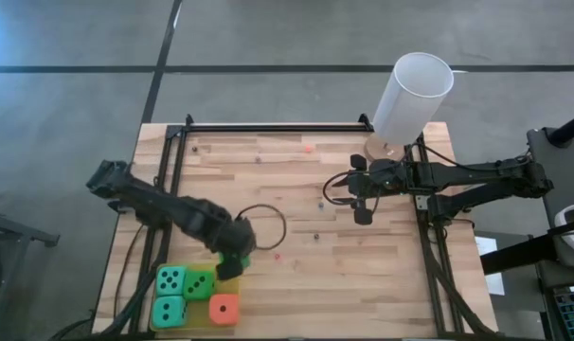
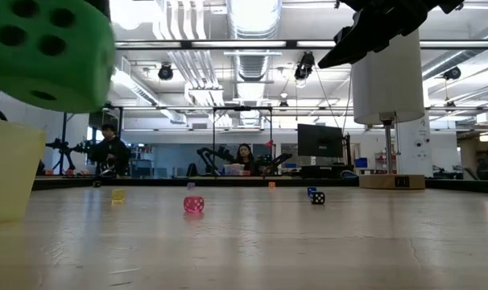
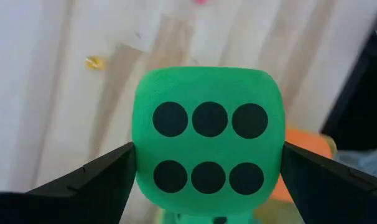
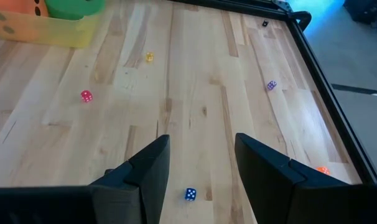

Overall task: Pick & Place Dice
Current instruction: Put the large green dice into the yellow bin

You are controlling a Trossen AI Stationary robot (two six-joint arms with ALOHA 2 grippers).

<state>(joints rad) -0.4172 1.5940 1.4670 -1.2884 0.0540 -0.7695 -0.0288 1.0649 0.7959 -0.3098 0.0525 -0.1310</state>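
A green die (image 3: 207, 143) shows its six-pip face in the left wrist view and hangs high at the left of the low view. My left gripper (image 1: 235, 261) is shut on it, just beyond the far right corner of a yellow tray (image 2: 4, 173). In the tray rest two teal dice (image 1: 170, 280), one green die (image 1: 200, 283) and an orange-red die (image 1: 224, 309). My right gripper (image 4: 201, 168) hovers open over the table's right half with nothing between its fingers. The white cylinder (image 1: 412, 95) stands at the far right. My left gripper pinches the green die by two opposite sides (image 3: 142, 171) between its two fingers (image 3: 98, 180). The fingers come from above and point down. The die hangs lifted clear of table and tray, its six-pip face up and slightly tilted.
Tiny dice lie scattered on the wood: pink (image 4: 86, 96), yellow (image 4: 148, 57), purple (image 4: 271, 84), blue (image 4: 190, 194), orange (image 4: 323, 169). A black cable loop (image 1: 264, 224) lies beside the left gripper. Black rails (image 1: 278, 127) frame the table. People sit in the room beyond.
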